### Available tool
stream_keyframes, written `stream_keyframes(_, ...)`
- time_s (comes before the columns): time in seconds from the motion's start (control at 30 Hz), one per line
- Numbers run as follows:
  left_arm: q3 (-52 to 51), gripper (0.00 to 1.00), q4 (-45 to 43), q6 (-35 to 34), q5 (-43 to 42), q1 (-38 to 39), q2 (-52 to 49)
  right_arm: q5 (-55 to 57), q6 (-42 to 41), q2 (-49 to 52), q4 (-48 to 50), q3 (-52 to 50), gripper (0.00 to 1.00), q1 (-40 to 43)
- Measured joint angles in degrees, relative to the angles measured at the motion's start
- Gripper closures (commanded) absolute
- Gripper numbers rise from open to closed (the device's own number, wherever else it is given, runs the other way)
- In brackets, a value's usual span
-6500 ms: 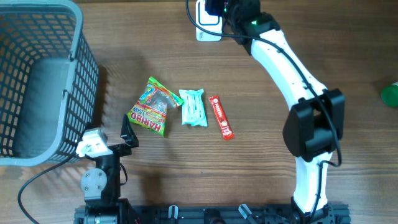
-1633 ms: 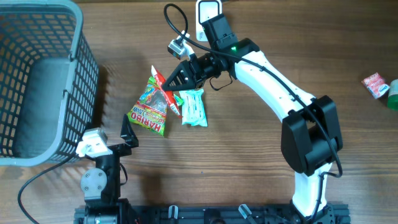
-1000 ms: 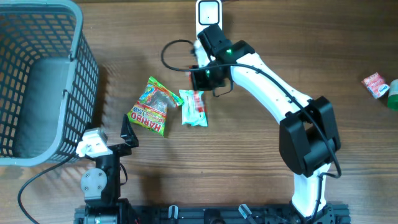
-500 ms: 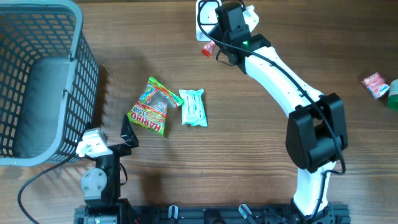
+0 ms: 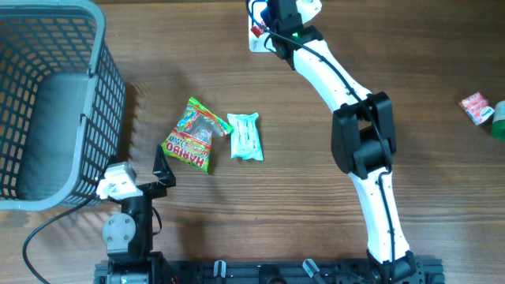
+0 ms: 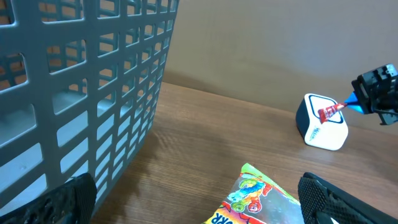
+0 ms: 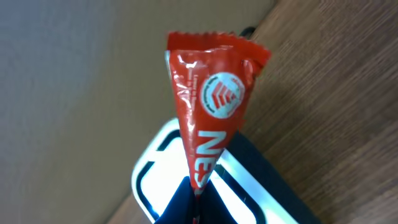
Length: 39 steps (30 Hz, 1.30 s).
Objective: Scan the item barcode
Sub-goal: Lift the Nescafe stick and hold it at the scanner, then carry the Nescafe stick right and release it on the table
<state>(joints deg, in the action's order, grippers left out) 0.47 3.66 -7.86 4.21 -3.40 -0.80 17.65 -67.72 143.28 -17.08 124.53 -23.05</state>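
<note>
Snack bar in red wrapper [image 7: 211, 106], clamped at its lower end by the right pincer [image 7: 193, 202], held over the white scanner [image 7: 149, 180], apparently clear of it. Left pincer [image 6: 193, 199] spread wide, near the gummy bag [image 5: 192, 136] and grey basket [image 5: 102, 71] on the worktop [image 5: 316, 197].

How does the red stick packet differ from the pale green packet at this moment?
The red foil stick packet is pinched at one end by the right end effector and held up at the white scanner. The pale green plastic packet lies free and flat on the wooden table. The red one is bright with white lettering, the green one pale. Both look like sealed snack wrappers.
</note>
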Motion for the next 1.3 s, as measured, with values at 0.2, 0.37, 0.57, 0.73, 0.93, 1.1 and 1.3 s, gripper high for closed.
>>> stream_keyframes(0.2, 0.0, 0.0, 0.02, 0.0, 0.0, 0.0, 0.0, 2.99, -0.35, 0.02, 1.57, 2.38, 0.95, 0.81)
stream_keyframes(0.37, 0.0, 0.0, 0.0, 0.0, 0.0, 0.0, 0.0, 3.89, 2.27, 0.02, -3.15, 2.67, 0.95, 1.53)
stream_keyframes(0.57, 0.0, 0.0, 0.02, 0.0, 0.0, 0.0, 0.0, 5.86, 12.31, 0.13, -32.2, 17.79, 0.95, 2.62)
stream_keyframes(0.73, 0.0, 0.0, 0.02, 0.02, 0.0, 0.0, 0.0, 15.56, 19.28, -1.44, -53.16, 24.55, 0.95, 10.88)
stream_keyframes(0.93, 0.0, 0.0, 0.02, 0.0, 0.0, 0.0, 0.0, 18.32, 26.88, -1.53, -56.92, 16.13, 0.95, 31.87)
stream_keyframes(1.1, 0.0, 0.0, 0.02, 0.0, 0.0, 0.0, 0.0, 12.5, 35.91, -1.53, -51.89, 4.59, 0.13, 45.24)
stream_keyframes(1.3, 0.0, 0.0, 0.0, 0.0, 0.0, 0.0, 0.0, -2.75, 41.18, -1.55, -56.15, 8.33, 0.0, 49.92)
